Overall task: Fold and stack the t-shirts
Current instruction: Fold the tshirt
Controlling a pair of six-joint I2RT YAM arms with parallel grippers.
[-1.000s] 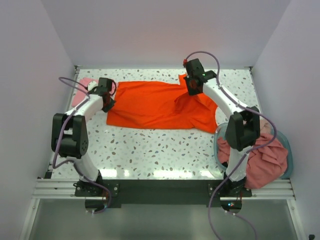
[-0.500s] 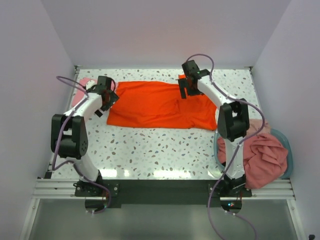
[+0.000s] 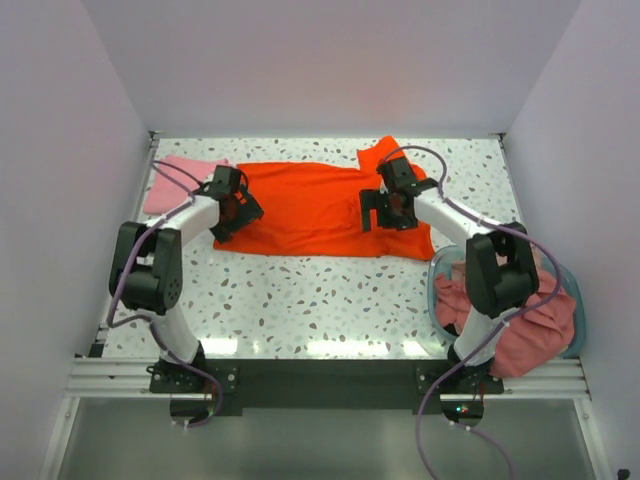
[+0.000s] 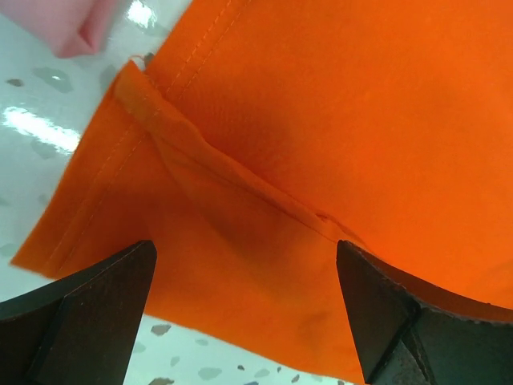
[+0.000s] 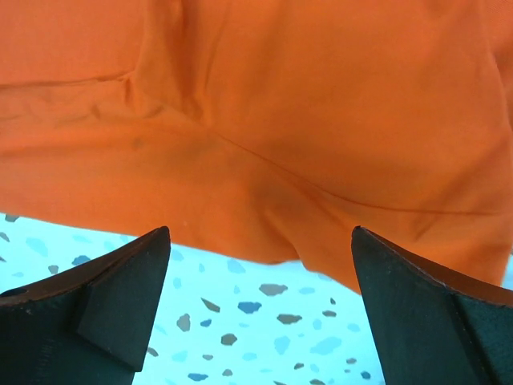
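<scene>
A bright orange-red t-shirt [image 3: 310,205] lies spread flat across the back of the table, with a sleeve poking out at the back right. My left gripper [image 3: 232,222] hovers over its near left corner, open and holding nothing. In the left wrist view that gripper [image 4: 244,265] spans the shirt [image 4: 321,144] near its hem. My right gripper [image 3: 385,220] is open over the shirt's near right part. The right wrist view shows it [image 5: 260,241] above the shirt's [image 5: 280,104] near edge. A light pink t-shirt [image 3: 175,180] lies at the back left. Salmon-pink t-shirts [image 3: 525,320] are heaped at the right.
The salmon heap fills a round teal tub [image 3: 577,300] at the near right, beside the right arm's base. White walls close in the table on three sides. Speckled tabletop [image 3: 320,300] shows between the orange shirt and the arm bases. A corner of the pink shirt [image 4: 80,24] shows in the left wrist view.
Both grippers have opened and let go of the orange shirt, then drawn back toward its near edge. The raised right part of the shirt has settled flat.
</scene>
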